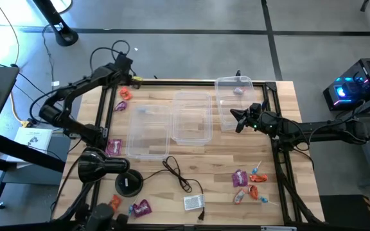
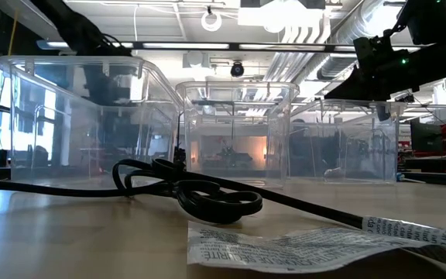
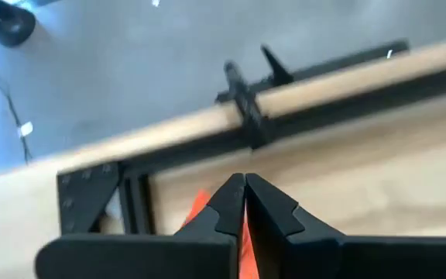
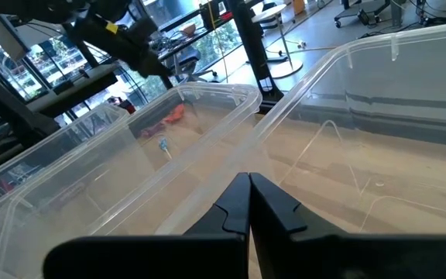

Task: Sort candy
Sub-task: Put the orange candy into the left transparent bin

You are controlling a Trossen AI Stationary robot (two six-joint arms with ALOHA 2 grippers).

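Observation:
My left gripper (image 1: 132, 77) is over the table's far left corner, nearly shut and empty, above an orange-red candy (image 3: 196, 211). One more sweet lies on the wood just near of it. A purple candy (image 1: 114, 147) lies by the left edge. Other sweets lie at the near left (image 1: 140, 207), and a mixed cluster (image 1: 247, 183) sits at the near right. My right gripper (image 1: 237, 119) is shut with nothing in it and hangs by the near end of the right-hand clear bin (image 1: 235, 96). The orange-red wrapper (image 3: 243, 236) lies on the table beyond my left gripper's two fingers (image 3: 224, 203). The fingers slant down toward the far left corner. A strip of wrapper shows in the slit between them and a flap sticks out to one side. The fingers hide the rest.
Three clear bins stand in a row mid-table: left (image 1: 148, 131), middle (image 1: 191, 117) and right. A small white paper tag (image 1: 193, 203) with a black cable (image 1: 175, 172) lies near the front edge. A black frame rail (image 3: 246, 124) runs along the far edge.

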